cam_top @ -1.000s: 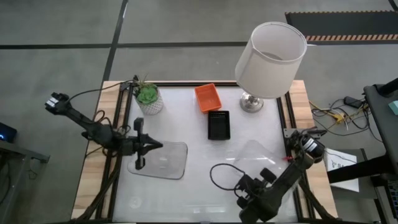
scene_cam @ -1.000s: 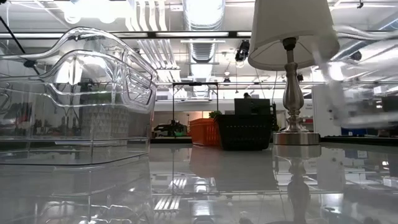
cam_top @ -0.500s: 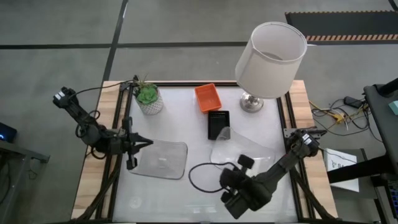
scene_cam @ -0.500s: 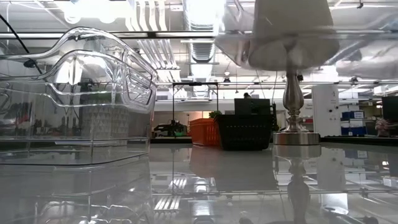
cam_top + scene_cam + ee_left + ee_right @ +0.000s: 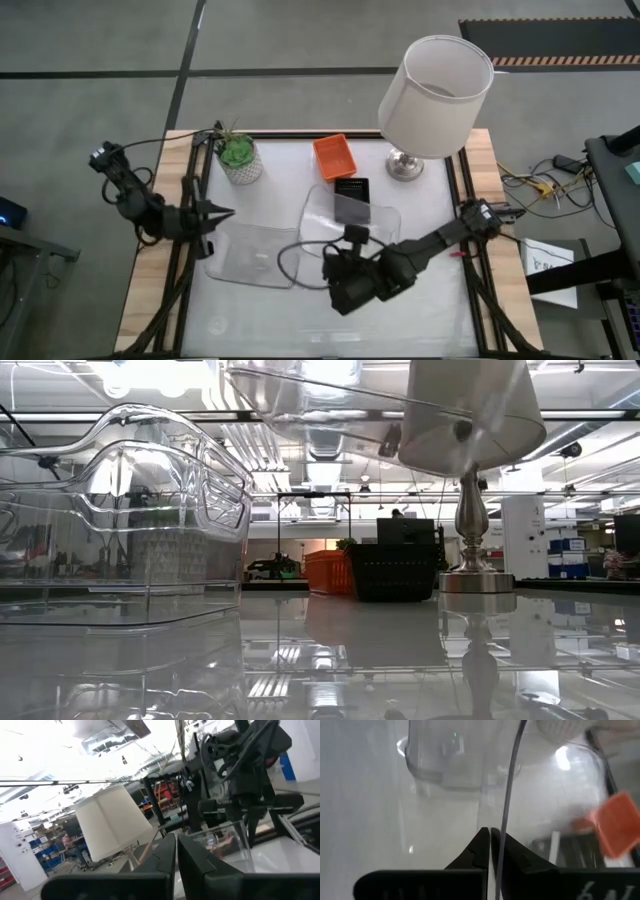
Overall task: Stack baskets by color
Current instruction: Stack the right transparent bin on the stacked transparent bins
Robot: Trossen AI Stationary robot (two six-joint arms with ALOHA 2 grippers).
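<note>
Now the right gripper (image 5: 352,240) has swung in from the near right part of the table to mid-table, carrying a clear tray (image 5: 350,215) with it; a second ago that tray hung low by the right edge. I read this as the transfer leg of the clear stack: the tray is on its way to the clear trays (image 5: 255,256) that sit on the table off to the gripper's left, nearer the left arm. From the right wrist view the jaws are pinched shut on the thin tray wall, which runs up from between the fingertips (image 5: 482,842). The tray is airborne, tilted, and hangs over the black basket (image 5: 351,189) just ahead of the gripper; the orange basket (image 5: 334,157) lies a little beyond that, slightly to the left. The left gripper (image 5: 222,213) has pulled back to the table's left edge, jaws closed on nothing, beside the resting trays. Lowering and nesting are not yet done.
</note>
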